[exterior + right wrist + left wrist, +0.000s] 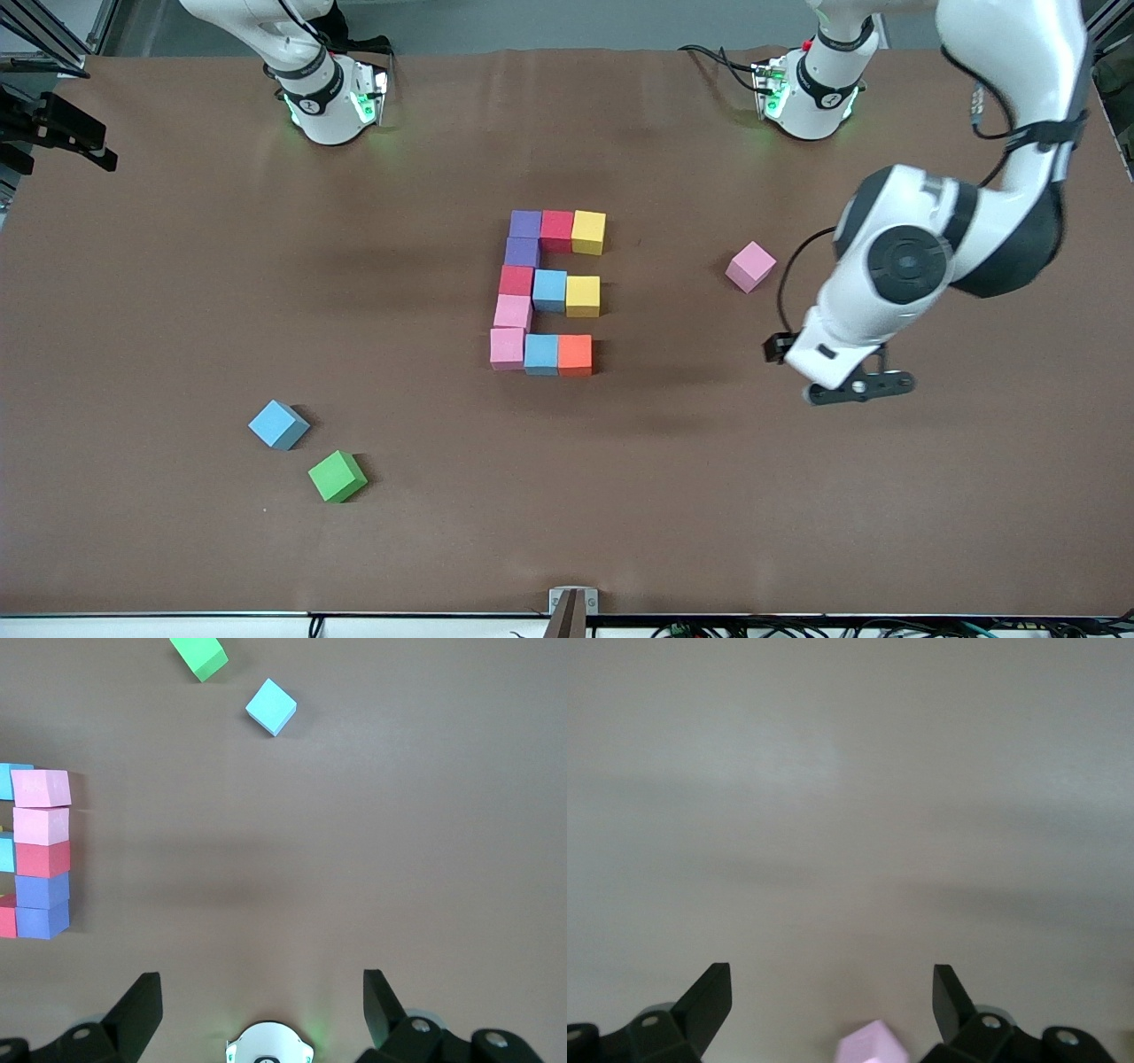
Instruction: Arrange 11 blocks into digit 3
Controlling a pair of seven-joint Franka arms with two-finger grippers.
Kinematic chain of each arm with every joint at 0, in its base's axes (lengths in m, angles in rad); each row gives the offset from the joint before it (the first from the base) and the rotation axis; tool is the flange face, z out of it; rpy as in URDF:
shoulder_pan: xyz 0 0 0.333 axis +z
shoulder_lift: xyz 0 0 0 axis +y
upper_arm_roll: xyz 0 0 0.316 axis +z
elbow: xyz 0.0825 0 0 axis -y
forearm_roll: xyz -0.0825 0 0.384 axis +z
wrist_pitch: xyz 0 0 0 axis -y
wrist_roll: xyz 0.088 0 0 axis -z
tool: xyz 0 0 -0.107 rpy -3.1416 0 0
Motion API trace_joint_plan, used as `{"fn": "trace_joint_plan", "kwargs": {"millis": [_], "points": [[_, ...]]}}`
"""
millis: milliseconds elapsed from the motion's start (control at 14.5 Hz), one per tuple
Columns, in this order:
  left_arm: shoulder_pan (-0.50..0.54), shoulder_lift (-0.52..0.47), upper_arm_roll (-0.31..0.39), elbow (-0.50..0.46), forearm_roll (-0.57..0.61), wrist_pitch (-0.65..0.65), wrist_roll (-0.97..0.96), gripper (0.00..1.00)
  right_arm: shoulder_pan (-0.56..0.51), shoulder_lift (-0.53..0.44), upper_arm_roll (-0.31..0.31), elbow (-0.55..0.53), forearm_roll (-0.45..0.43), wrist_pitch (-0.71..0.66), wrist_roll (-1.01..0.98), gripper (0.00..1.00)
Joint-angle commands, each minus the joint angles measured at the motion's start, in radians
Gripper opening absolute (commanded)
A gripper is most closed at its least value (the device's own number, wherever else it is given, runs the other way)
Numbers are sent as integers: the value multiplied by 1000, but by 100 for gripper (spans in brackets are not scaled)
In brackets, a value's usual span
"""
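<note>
Presently the left tool (858, 386) hangs over bare worktop (797, 496) toward the left arm's end, its two fingers (709, 997) spread wide with nothing between them. Its wrist view catches a corner of the loose pink block (750, 266), which lies on the worktop near that tool, apart from the figure.

The right tool (261, 1010) is at the far left edge of the front view, where its black fingers poke in; its own wrist view shows it hanging high over the worktop above that base, fingers likewise spread and empty.

At the middle of the worktop sits the digit 3 (547, 292), eleven touching blocks. The bar farthest from the front camera is purple (525, 223), red (557, 229), yellow (588, 232). A second purple block (523, 252) joins it to the middle bar of red (516, 280), light blue (549, 290), yellow (582, 296). A pink block (513, 312) leads on to the nearest bar: pink (507, 347), light blue (541, 354), orange (575, 354). The single joining blocks stand on the side toward the right arm.

Well apart, nearer the front camera and toward the right arm's end, a loose light blue block (278, 424) lies beside a green cube (337, 476).
</note>
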Motion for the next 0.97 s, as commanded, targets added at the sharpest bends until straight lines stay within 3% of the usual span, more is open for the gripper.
{"fn": "trace_joint_plan", "kwargs": {"millis": [0,621,828,897], "points": [[69,-101,-5,-21,-72,-29,138,100,15,-21,-2,-27,-3,3,-6,100],[333,-334,-4,-23,-248,-164,527,100,13,-21,-4,-33,2,-9,-3,100],[336,-371,10,-18,-247,-178,552,100,13,-21,-4,-33,2,-9,-5,100],[315,-389,48,-14,-247,-203,589,100,15,-20,-4,-33,2,-9,-5,100]]}}
